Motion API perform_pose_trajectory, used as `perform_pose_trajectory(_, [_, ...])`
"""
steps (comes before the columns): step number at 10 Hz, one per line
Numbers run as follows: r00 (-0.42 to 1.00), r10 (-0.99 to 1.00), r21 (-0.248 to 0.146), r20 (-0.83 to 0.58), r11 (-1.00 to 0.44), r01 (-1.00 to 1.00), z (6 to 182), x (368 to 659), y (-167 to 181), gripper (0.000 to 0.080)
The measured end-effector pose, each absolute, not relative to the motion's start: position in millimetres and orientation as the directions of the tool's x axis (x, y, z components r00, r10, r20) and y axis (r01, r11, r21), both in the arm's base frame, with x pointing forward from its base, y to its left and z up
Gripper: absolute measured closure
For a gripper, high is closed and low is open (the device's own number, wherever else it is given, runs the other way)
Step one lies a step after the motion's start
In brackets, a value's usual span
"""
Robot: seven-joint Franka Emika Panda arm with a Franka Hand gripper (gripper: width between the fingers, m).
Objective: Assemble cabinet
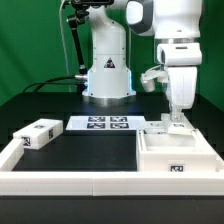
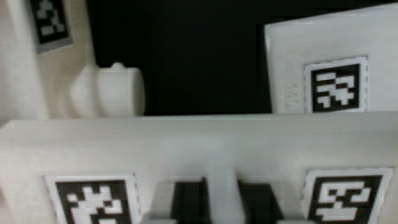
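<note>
The cabinet (image 1: 176, 156), a large white tagged box, lies at the exterior view's right. My gripper (image 1: 177, 122) points straight down over its far side, holding a separate white part. In the wrist view my gripper (image 2: 219, 203) stands over that part (image 2: 196, 150). A thin white strip of the part sits between the dark fingers (image 2: 194, 203), with a tag on either side, so the gripper looks shut on the part. A smaller white tagged block (image 1: 38, 133) lies at the exterior view's left. Beyond the held part the wrist view shows another tagged white part (image 2: 329, 70) and a white piece with a round peg (image 2: 107, 92).
The marker board (image 1: 104, 124) lies in front of the robot's base (image 1: 107, 75). A long white border rail (image 1: 70, 185) runs along the front and up the left side. A black mat (image 1: 85, 150) covers the middle.
</note>
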State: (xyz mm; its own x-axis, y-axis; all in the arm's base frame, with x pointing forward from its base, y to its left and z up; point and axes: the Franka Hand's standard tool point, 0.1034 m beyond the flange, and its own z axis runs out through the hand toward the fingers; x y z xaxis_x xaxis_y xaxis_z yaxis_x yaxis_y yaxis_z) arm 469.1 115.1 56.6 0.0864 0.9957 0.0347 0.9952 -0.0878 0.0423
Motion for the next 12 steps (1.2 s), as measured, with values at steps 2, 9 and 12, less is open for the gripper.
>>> perform_pose_trajectory(2, [0.089,0.995,0.043,0.035,-0.090,0.995,56.3,472.0,114.6,0.0730])
perform_pose_trajectory(9, [0.114,0.993,0.032,0.028,-0.115,0.993,56.8,497.4,115.1,0.0729])
perform_pose_trajectory(12, [0.120,0.992,0.038,0.031,-0.121,0.992,55.3,518.5,111.4,0.0729])
